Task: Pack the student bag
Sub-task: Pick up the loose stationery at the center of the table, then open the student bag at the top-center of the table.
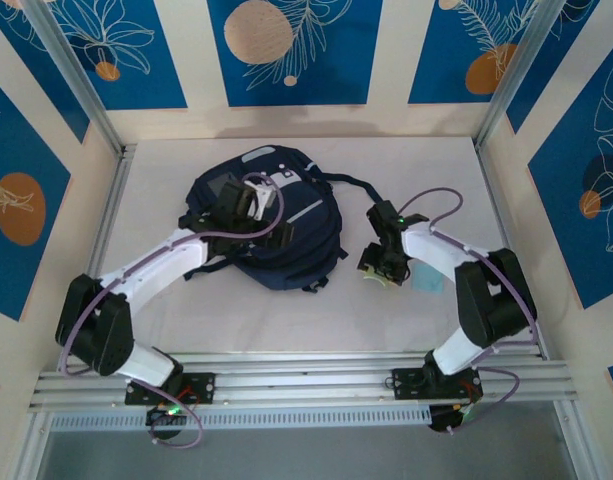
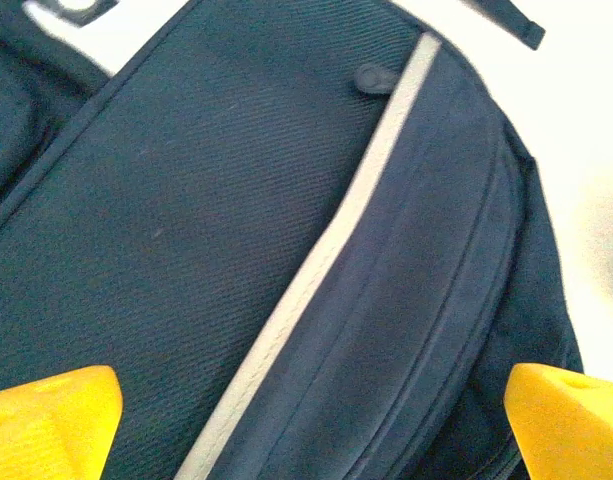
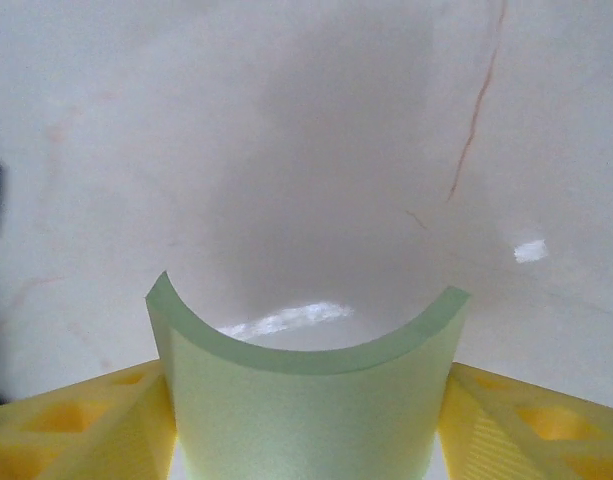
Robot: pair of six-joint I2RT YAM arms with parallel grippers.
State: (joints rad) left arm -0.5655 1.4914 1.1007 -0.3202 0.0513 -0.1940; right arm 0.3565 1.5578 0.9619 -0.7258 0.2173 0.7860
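Observation:
The student bag point(image 1: 271, 235), a dark navy backpack with a light grey stripe point(image 2: 316, 270), lies at the middle of the white table. My left gripper point(image 1: 248, 205) hovers over its upper front with its yellow fingers point(image 2: 56, 420) spread wide and nothing between them; the left gripper point(image 2: 316, 410) is open. To the right of the bag, my right gripper point(image 1: 381, 272) points down at the table. The right gripper point(image 3: 306, 430) is part open, holding a pale green pad point(image 3: 306, 400), which bows into a curve between the yellow fingers.
A small light blue flat item point(image 1: 427, 282) lies on the table just right of the right gripper. A black strap point(image 1: 351, 183) trails from the bag toward the right arm. Metal frame rails point(image 1: 106, 215) border the table on both sides.

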